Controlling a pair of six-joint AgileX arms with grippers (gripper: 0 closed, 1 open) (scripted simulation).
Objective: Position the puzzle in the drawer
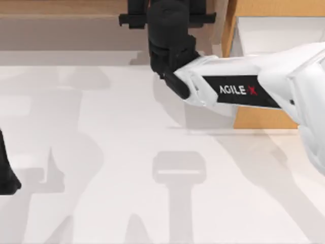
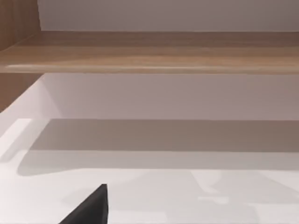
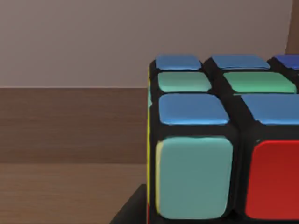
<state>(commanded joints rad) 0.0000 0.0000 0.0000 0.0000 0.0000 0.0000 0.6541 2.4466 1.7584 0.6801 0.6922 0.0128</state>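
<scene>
Top view, right arm: white, marked AGILE X, reaching from the right edge toward the far middle of the table (image 1: 101,168).
Top view, right gripper (image 1: 165,20): black, at the far edge over the wooden shelf (image 1: 61,7); its jaws are hidden under the wrist, so I cannot tell how they stand.
Top view, drawer (image 1: 259,118): at the far right, light-brown front and white inside, partly covered by the right arm.
Top view, left arm: parked, a black part at the left edge.
Left wrist view: shelf (image 2: 154,53) over the white table (image 2: 187,196); a black fingertip of the left gripper (image 2: 91,207) low in the frame, jaws cannot be told.
Right wrist view, puzzle (image 3: 219,154): very close to the camera, blue, green, teal, red and yellow stickers showing, brown wood behind it; a dark finger edge beside its lower corner, grip not clear.
</scene>
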